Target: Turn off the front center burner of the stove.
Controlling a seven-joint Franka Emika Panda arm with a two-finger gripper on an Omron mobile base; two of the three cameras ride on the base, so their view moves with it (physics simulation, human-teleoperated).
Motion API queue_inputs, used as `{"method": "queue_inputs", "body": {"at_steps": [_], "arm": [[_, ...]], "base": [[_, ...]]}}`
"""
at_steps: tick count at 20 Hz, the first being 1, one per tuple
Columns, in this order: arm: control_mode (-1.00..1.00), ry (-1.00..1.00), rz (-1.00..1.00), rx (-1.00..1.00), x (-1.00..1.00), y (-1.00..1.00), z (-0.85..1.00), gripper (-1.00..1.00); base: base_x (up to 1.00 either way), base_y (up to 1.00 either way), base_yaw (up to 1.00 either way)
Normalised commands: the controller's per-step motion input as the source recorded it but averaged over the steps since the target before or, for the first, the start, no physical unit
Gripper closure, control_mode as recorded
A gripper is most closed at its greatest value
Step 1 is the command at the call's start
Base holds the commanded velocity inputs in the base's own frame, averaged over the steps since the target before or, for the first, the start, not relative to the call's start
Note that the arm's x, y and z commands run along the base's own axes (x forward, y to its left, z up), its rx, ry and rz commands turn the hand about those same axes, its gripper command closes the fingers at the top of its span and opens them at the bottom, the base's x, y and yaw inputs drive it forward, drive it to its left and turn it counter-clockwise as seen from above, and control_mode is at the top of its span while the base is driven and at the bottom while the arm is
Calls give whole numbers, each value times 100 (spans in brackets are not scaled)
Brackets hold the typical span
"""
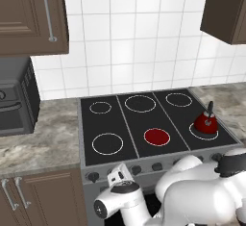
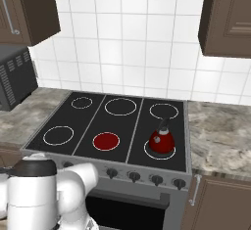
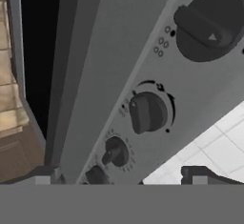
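Front center burner [image 1: 157,136] glows solid red, mid-front of the stove [image 2: 83,119], between a white-ringed burner and a red kettle [image 1: 206,121]. Arm folded low before the steel front; gripper [image 3: 121,174] faces the knob row [image 3: 147,113] close up, jaws spread wide, holding nothing. Knobs run diagonally across the hand view.

The grey steel front of the stove [image 3: 100,75] is being viewed at a steep tilt. A row of dark knobs [image 3: 148,112] is being shown running diagonally across it, the largest at upper right. The gripper [image 3: 121,175] fingertips [image 3: 200,174] are being held wide apart at the bottom.
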Motion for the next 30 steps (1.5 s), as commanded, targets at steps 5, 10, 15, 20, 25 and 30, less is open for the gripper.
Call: {"method": "queue_inputs", "body": {"at_steps": [5, 10, 15, 20, 25, 30], "arm": [[-100, -7, 0, -9, 4, -7, -15, -100], [-100, -5, 0, -9, 15, -2, -6, -100], [-100, -3, 0, -8, 15, 0, 0, -100], [-100, 0, 0, -11, 10, 0, 0, -100], [-100, -1, 0, -11, 11, 0, 0, -100], [-100, -2, 0, -13, 18, 0, -1, -100]], "base": [[0, 0, 0], [0, 0, 0], [0, 0, 0], [0, 0, 0], [0, 0, 0], [0, 0, 0]]}}
